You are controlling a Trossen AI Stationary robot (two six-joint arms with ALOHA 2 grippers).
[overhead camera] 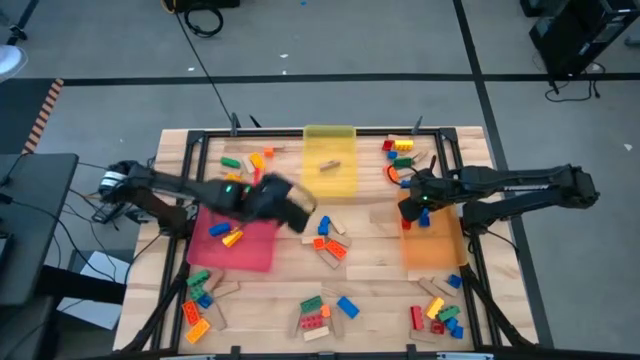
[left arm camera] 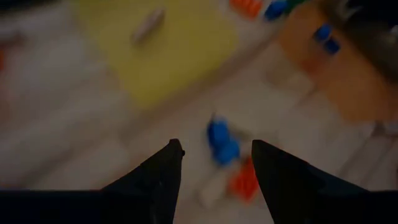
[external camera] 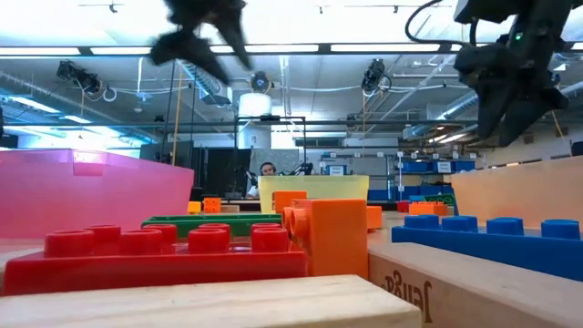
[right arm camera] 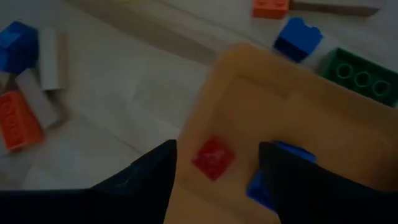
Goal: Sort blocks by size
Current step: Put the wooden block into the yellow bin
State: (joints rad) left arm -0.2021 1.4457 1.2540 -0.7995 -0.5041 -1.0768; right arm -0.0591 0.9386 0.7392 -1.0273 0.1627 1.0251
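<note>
Both claws open: right claw [right arm camera: 214, 155] over orange tray [right arm camera: 348, 118] edge.

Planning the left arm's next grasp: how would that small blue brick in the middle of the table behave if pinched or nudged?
The blue brick looks like rigid moulded plastic, so it likely won't flex. Being small, it is probably light and may skid on the smooth wooden table if nudged. Its blocky shape suggests no rolling. The open left claw hangs above it.

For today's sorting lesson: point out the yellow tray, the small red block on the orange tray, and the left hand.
yellow tray [overhead camera: 342, 178]: high view, bare floor.
small red block [right arm camera: 213, 158]: right wrist view, top face.
left hand [left arm camera: 216, 163]: left wrist view, between fingertips.
</note>
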